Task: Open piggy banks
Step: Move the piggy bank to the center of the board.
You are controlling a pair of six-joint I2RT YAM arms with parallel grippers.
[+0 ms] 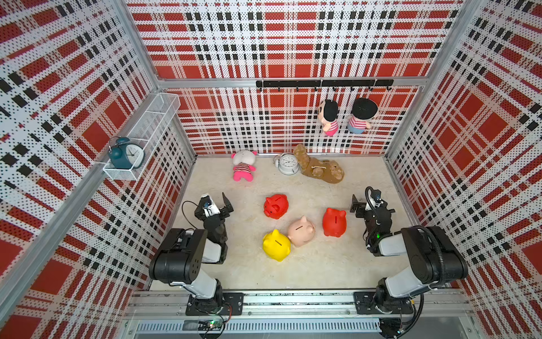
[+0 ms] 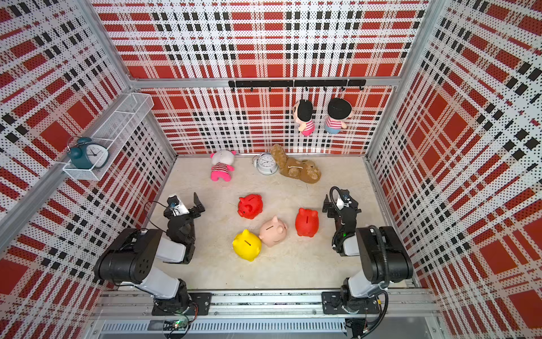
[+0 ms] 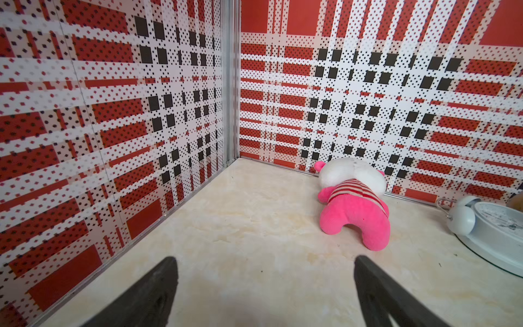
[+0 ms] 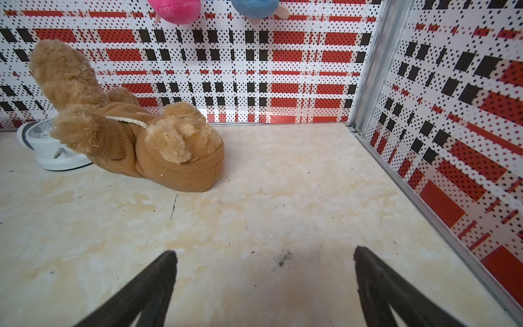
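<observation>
So here's what we've got. All four piggy banks [image 2: 272, 232] sit bunched in the middle of the table [image 1: 293, 273], between the two arms, with nothing touching them. The yellow pig [image 1: 276, 246] is nearest the robot's base, and the pale pink pig [image 1: 301, 231] is snug against it; they look like they're touching. The right-hand red pig [image 1: 334, 222] stands just beside the pink one on the robot's right. The far red pig [image 1: 275, 206] is a little farther back on its own. In both top views we see coin slots facing up on the yellow, the pink and the right-hand red one.

The left gripper [image 3: 263, 258] has its jaws spread wide with nothing between them. It hangs over bare tabletop and faces the striped plush toy [image 3: 353, 206] lying by the back wall. The right gripper [image 4: 263, 251] is just as wide apart and just as empty. It faces the brown plush dog [image 4: 127, 136], which lies up against a white alarm clock [image 4: 48, 153]. The left gripper is well apart from the pigs, but the right one is close to the right-hand red pig.
</observation>
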